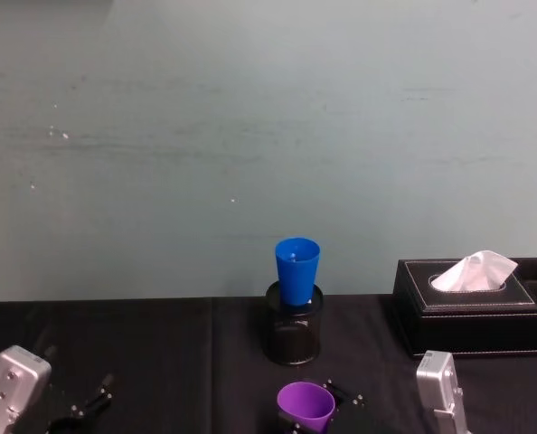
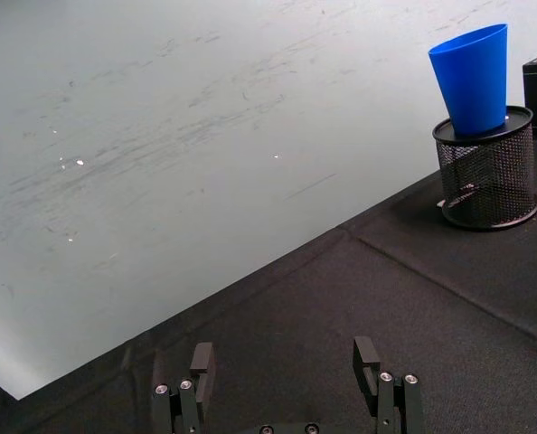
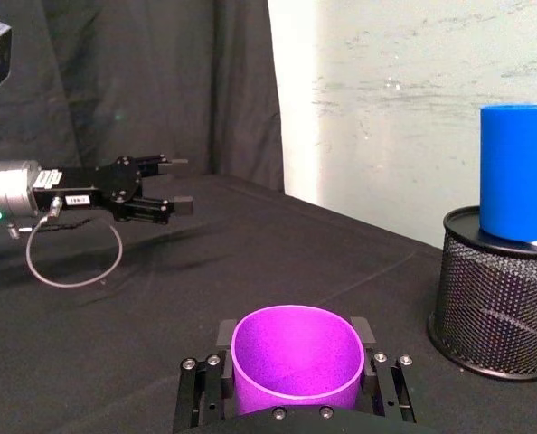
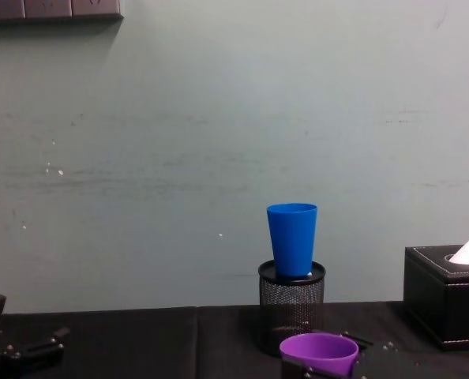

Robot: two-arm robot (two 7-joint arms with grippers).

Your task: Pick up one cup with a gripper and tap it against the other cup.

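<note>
At the head view's lower left, the left gripper point(image 1: 88, 402) hung spread and empty. Lower centre, the right gripper point(image 3: 296, 398) pinched the purple cup point(image 1: 306, 406). Above, the blue cup point(image 1: 297, 269) stood on the mesh holder point(image 1: 294, 334).

black-draped table point(image 1: 160, 353): mesh holder point(image 1: 295, 336), tissue box point(image 1: 472, 307)

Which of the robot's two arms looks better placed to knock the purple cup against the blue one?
The right. The right gripper has its fingers on either side of the purple cup, just in front of the blue cup standing on the mesh pen holder. The left gripper is open, empty, and far off to the side.
</note>
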